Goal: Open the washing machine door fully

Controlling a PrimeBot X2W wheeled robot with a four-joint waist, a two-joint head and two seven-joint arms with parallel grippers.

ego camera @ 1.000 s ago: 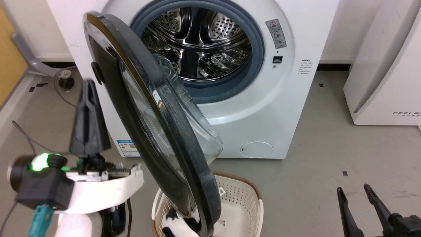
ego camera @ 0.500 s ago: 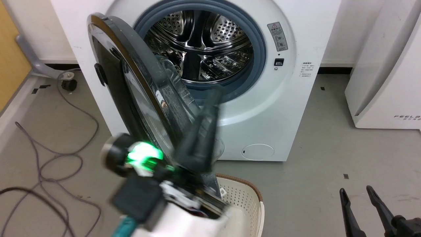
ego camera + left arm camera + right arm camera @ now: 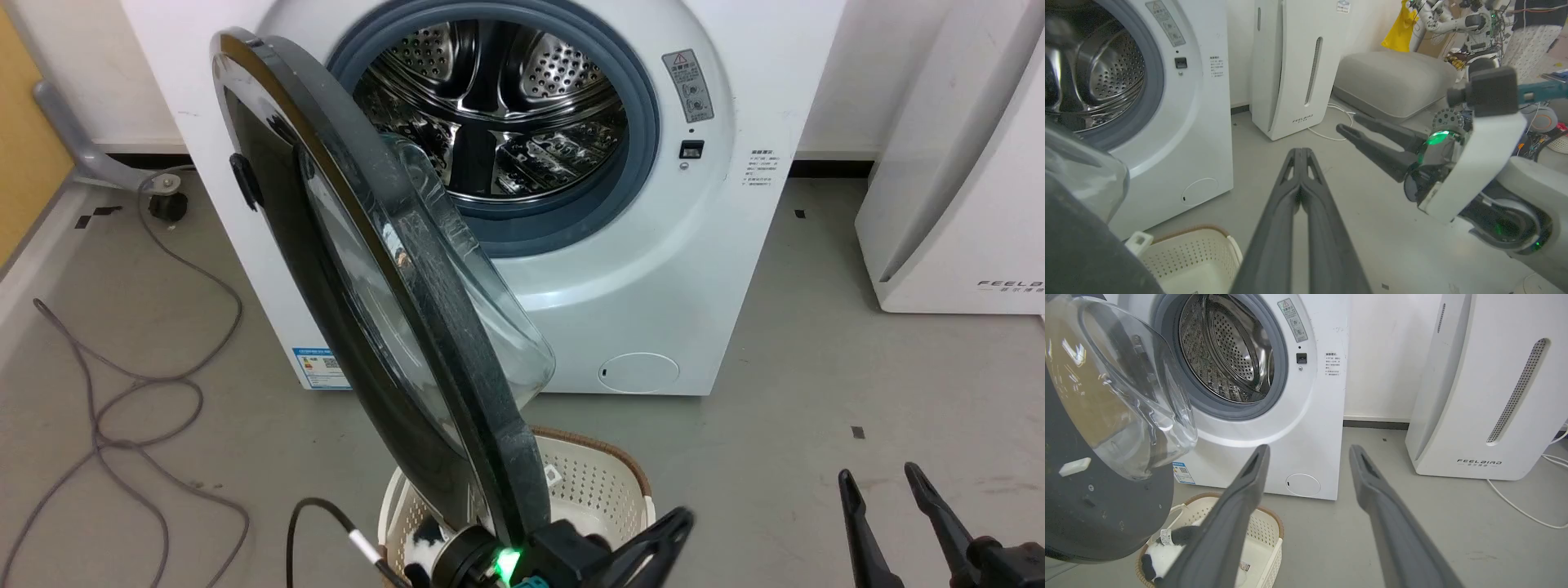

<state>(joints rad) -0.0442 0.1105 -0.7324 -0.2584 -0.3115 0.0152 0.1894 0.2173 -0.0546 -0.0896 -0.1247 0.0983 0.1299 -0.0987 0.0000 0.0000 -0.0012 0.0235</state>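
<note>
The washing machine stands white with its steel drum exposed. Its door is swung out on the left hinge, black rim edge-on toward me and the glass bowl bulging right. My left gripper lies at the bottom centre, just right of the door's lower rim, shut on nothing and apart from the door. In the left wrist view its own fingertips press together, with the door at lower left. My right gripper is open at lower right, far from the door.
A cream perforated basket sits on the floor under the door's lower edge, with a black-and-white item inside. A white FEELBIRD appliance stands at the right. Cables trail over the floor at the left. A grey cushion lies beyond.
My left arm swept from the door's left side across its front and down to the bottom centre of the head view. The door's angle looks unchanged. The right gripper stayed put.
</note>
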